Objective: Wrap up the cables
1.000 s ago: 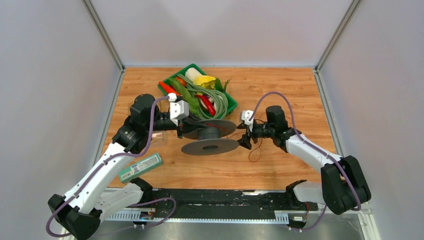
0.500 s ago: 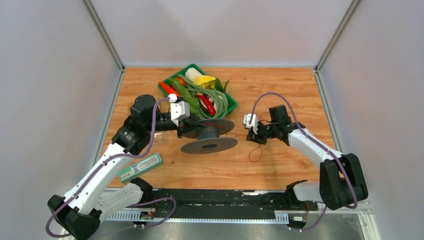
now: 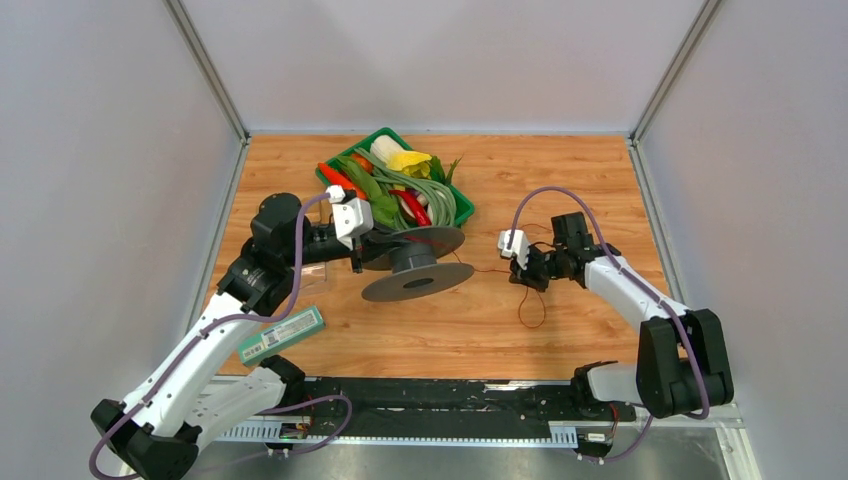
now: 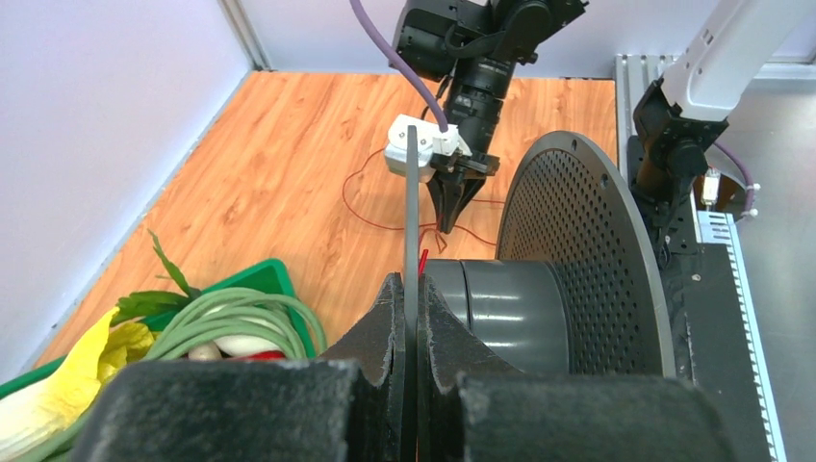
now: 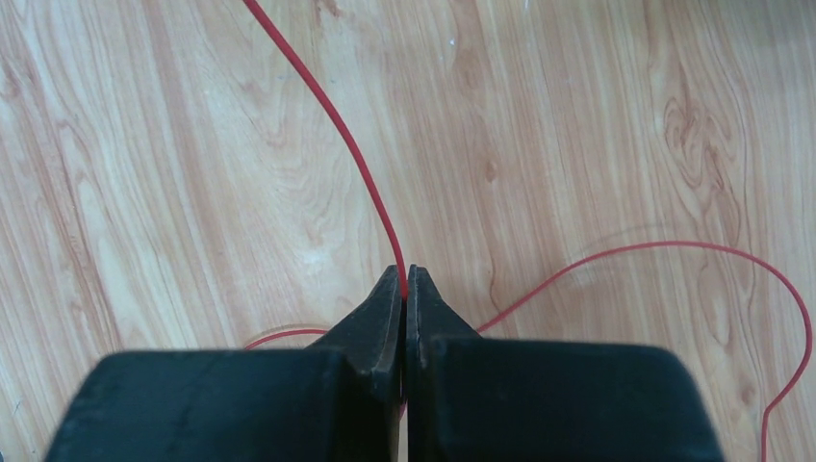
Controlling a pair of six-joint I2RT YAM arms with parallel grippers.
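Note:
The cable is a thin red wire (image 3: 487, 270) running from the grey spool (image 3: 418, 281) to my right gripper (image 3: 531, 277), with a loose loop lying on the table below it. In the right wrist view the right gripper (image 5: 405, 285) is shut on the red wire (image 5: 339, 137). My left gripper (image 3: 359, 257) is shut on the spool's thin near flange (image 4: 412, 202), holding the spool tilted. Past that flange, the left wrist view shows the hub (image 4: 510, 308) and the perforated far flange (image 4: 587, 260).
A green tray (image 3: 465, 208) of toy vegetables and pale green strands sits just behind the spool. A green-and-white flat pack (image 3: 282, 333) lies near the left arm. Enclosure walls stand close on both sides and at the back.
The right gripper has shut on the red wire and moved right, away from the spool, drawing the wire out. The left arm has shifted the spool slightly back and tilted it.

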